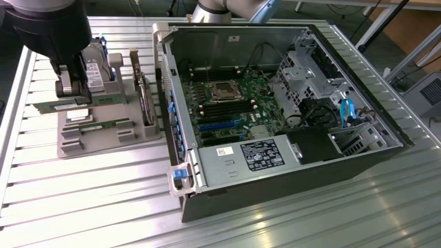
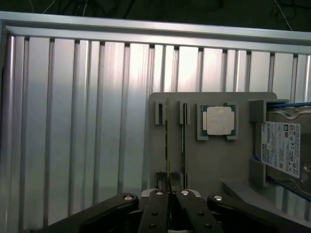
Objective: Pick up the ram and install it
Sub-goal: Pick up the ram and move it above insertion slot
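Black tool (image 2: 168, 180) clamps thin green ram (image 2: 167, 138) above grey tray (image 2: 214, 160).

The dark robot arm (image 1: 48, 26) stands at the exterior view's upper left, with its wrist pointing straight down. Its grey two-fingered pincer (image 1: 72, 97) hangs vertical. The fingers (image 2: 159, 194) are almost together, pressed on both sides of the thin green ram stick (image 2: 167, 141).

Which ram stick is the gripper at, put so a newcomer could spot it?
Start at the flat grey holder tray beside the open black computer case. One thin green circuit-board stick stands on edge in it, and another is held above it. The ram is the one farther from the square silver processor chip, in line with the gripper.
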Robot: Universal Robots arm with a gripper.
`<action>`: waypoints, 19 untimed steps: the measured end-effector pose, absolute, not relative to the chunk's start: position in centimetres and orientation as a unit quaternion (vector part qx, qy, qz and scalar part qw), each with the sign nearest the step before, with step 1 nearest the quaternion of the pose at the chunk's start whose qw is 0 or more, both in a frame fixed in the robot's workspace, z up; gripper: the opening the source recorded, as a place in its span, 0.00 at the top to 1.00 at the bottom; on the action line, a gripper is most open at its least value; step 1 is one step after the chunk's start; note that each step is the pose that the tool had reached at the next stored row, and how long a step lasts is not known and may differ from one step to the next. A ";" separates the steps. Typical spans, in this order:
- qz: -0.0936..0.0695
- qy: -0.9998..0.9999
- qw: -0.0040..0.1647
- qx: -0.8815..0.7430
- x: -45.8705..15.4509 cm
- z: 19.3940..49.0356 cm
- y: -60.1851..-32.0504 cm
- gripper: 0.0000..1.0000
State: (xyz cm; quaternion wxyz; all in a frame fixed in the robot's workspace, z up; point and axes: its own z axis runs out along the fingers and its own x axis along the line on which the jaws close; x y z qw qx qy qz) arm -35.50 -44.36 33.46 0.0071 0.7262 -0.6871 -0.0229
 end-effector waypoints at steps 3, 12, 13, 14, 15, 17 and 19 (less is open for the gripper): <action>-0.023 -0.687 0.007 0.726 -35.5 35.4 -44.4 0.88; -0.023 -0.687 0.007 0.726 -35.5 42.2 -44.4 0.88; -0.023 -0.687 0.007 0.726 -35.5 42.8 -44.4 0.88; -0.023 -0.687 0.007 0.726 -35.5 43.5 -44.4 0.88; -0.023 -0.687 0.007 0.726 -35.5 44.0 -44.4 0.88; -0.023 -0.687 0.007 0.726 -35.5 44.9 -44.4 0.88; -0.023 -0.687 0.007 0.726 -35.5 46.2 -44.4 0.88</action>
